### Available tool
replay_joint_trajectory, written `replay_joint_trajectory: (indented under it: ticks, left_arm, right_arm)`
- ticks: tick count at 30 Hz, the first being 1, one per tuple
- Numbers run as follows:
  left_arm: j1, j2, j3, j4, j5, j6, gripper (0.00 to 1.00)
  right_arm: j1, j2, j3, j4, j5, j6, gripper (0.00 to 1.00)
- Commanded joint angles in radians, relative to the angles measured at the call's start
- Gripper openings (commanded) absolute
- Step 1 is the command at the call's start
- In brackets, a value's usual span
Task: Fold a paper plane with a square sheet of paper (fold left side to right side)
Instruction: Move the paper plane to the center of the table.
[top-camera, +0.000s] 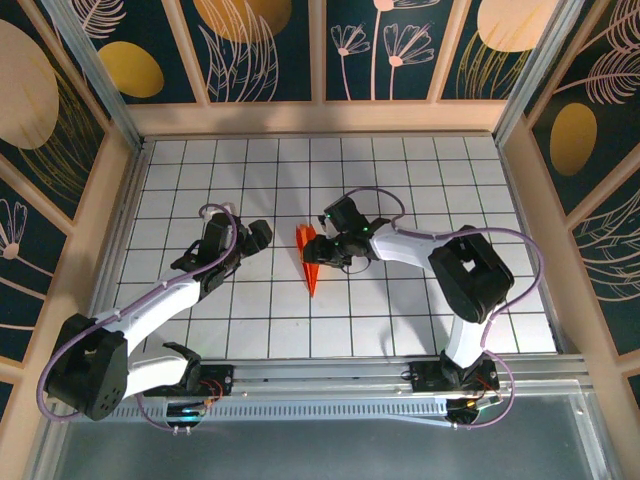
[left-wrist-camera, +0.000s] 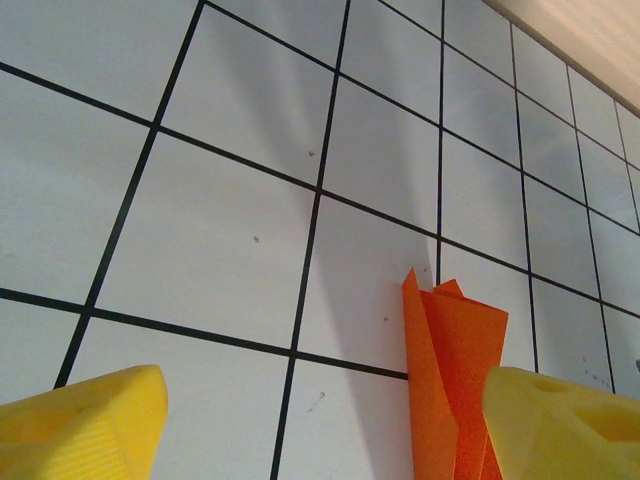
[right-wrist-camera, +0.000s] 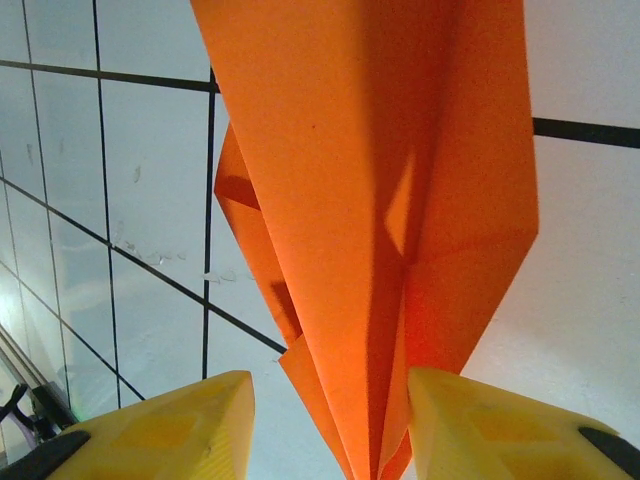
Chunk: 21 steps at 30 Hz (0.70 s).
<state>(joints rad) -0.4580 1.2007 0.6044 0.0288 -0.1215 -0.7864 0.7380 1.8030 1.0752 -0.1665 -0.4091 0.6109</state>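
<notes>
The square sheet of paper is folded into a narrow, creased, bright orange paper plane (top-camera: 308, 258). It lies mid-table with its point toward the near edge. My right gripper (top-camera: 324, 246) is at its right side, and its yellow fingers straddle the plane's layered folds (right-wrist-camera: 380, 200). The right finger (right-wrist-camera: 480, 430) touches the paper, while a gap separates the left finger (right-wrist-camera: 170, 430) from it. My left gripper (top-camera: 262, 234) sits a tile to the left of the plane, open with nothing between its fingers. In the left wrist view the plane's wide end (left-wrist-camera: 455, 370) stands partly upright beside the right fingertip (left-wrist-camera: 560, 420).
The white gridded table (top-camera: 400, 310) is walled by wooden rails and patterned panels on three sides. Both arm bases sit on the metal rail (top-camera: 330, 378) at the near edge. Cables loop over each arm.
</notes>
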Motion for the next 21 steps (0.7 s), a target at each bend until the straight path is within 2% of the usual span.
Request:
replay_joint_trajectory:
  ticks: [1, 21]
  left_arm:
    - [0.005, 0.011, 0.008, -0.015, -0.017, 0.020, 0.82]
    - [0.006, 0.026, 0.016, -0.019, -0.012, 0.031, 0.82]
  right_arm:
    - [0.013, 0.024, 0.038, -0.054, 0.041, -0.007, 0.45]
    - [0.046, 0.074, 0.114, -0.129, 0.107, -0.022, 0.47]
